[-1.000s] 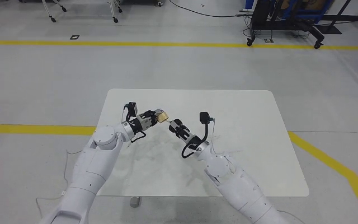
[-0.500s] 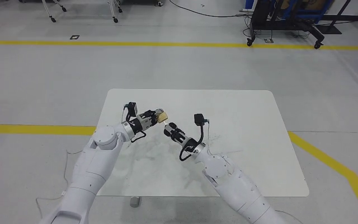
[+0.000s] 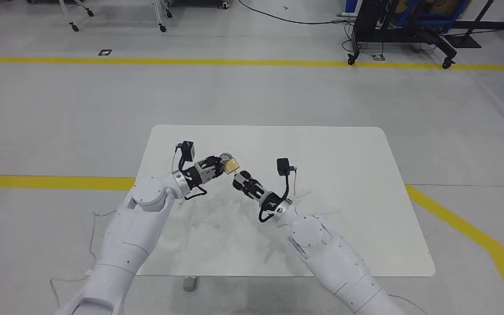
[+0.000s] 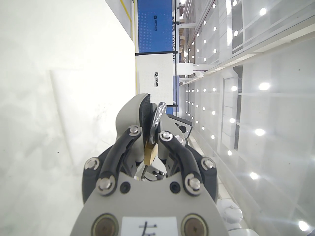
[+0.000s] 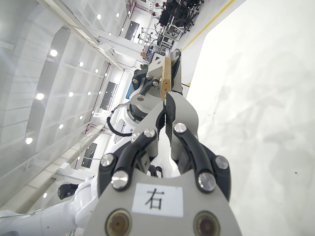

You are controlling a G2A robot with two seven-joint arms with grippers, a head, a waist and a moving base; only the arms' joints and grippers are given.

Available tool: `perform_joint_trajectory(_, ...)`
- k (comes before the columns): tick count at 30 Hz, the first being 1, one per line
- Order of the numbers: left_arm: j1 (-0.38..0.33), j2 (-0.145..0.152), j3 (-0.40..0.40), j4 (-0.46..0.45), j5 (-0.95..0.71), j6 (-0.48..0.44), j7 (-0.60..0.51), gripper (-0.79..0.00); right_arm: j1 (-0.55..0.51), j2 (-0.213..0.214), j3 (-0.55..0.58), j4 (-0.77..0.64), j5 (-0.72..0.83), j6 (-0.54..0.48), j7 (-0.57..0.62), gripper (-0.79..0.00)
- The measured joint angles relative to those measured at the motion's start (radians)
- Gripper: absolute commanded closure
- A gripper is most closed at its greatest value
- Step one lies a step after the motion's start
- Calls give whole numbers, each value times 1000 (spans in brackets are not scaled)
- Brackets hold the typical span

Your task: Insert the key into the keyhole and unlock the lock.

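Note:
A small brass padlock [image 3: 230, 165] with a silver shackle [image 4: 157, 119] is held above the white table [image 3: 346, 157] by my left gripper [image 3: 223, 163], which is shut on it. Its brass body [image 4: 150, 154] sits between the left fingers. My right gripper [image 3: 241, 180] is just right of the lock, fingers pressed together, with its tips [image 5: 167, 99] meeting the lock's bottom end [image 5: 165, 90]. A thin metal blade [image 4: 144, 169], apparently the key, sticks out of the lock's underside. The rest of the key is hidden between the right pads.
Both grippers meet over the table's left-middle part. Bare table surface lies to the right [image 3: 370, 220] and in front. The floor beyond carries yellow lines [image 3: 236, 61], and wheeled racks [image 3: 409, 31] stand far off.
My right gripper has moved left toward the padlock, closing the gap until its tips touch the lock's bottom. The left gripper and lock stayed almost still.

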Motion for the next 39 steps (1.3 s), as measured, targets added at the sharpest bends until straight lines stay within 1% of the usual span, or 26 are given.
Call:
perform_joint_trajectory(14,6,2,8,-14,22,-26,-20,0,-5,-3,13,-2,-11,-8,-5,0)
perform_joint_trajectory(15,6,2,8,-14,21,-26,-21,0,-5,-3,14,-2,-7,-10,-4,-37)
perform_joint_trajectory(16,6,2,7,-14,19,-26,-22,0,-5,-4,16,-2,-4,-12,-3,-382)
perform_joint_trajectory(17,6,2,6,-13,16,-26,-23,0,-5,-4,17,-2,-2,-12,0,-785)
perform_joint_trajectory(21,3,2,-1,-1,-8,-12,-19,0,-3,-3,22,-5,-5,-14,7,-785)
perform_joint_trajectory(26,4,0,-13,10,-45,18,17,0,-3,-3,22,-5,-5,-14,6,-785)
perform_joint_trajectory(32,9,-1,-18,4,-63,11,19,0,-9,-4,24,-13,4,-20,10,-785)
perform_joint_trajectory(34,11,-1,-22,4,-80,1,10,0,-28,-6,34,-36,87,-46,53,-625)
perform_joint_trajectory(35,12,-2,-25,3,-93,-4,4,0,-34,-7,41,-42,150,-59,86,-493)
perform_joint_trajectory(36,14,-2,-29,3,-115,-11,-10,0,-38,-6,51,-43,240,-66,135,-394)
perform_joint_trajectory(37,14,-3,-32,3,-130,-18,-22,0,-39,-5,59,-41,303,-64,173,-357)
perform_joint_trajectory(39,15,-4,-36,8,-169,-24,-58,0,-37,-4,73,-32,425,-45,255,-317)
